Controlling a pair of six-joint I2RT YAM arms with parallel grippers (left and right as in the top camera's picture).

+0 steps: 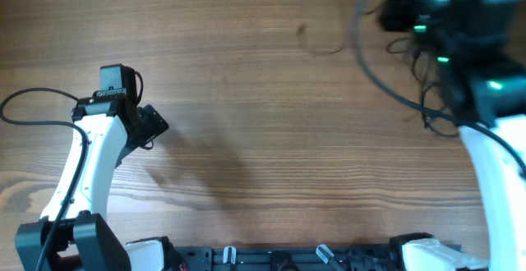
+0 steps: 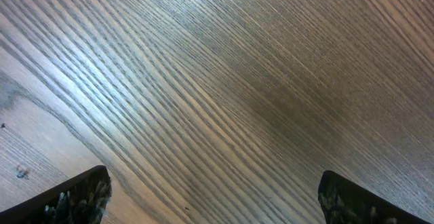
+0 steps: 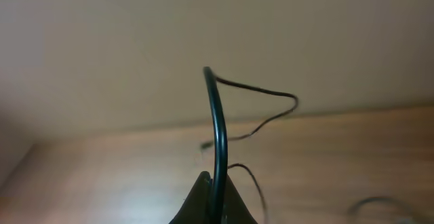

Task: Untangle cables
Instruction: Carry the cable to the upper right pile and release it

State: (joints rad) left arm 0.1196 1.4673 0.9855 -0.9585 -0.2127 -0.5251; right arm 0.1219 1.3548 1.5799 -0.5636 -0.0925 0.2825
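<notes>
Overhead view: left gripper (image 1: 154,126) at table's (image 1: 246,90) left side, well apart from cables (image 1: 320,48). Cables lie as thin, blurred loops at table's far right, near right gripper (image 1: 403,15).

Left wrist view: left gripper (image 2: 213,198) fingers (image 2: 74,195) spread wide, nothing between, bare wood grain beneath.

Right wrist view: right gripper (image 3: 213,191) closed tight on one black cable (image 3: 218,125). Cable rises upright from fingertips, bends over at top, thinner strand trails right and down toward tabletop. Further cord loops lie on wood behind.

Soft even light; sheen on table (image 2: 169,61); right arm (image 1: 477,82) blurred.
</notes>
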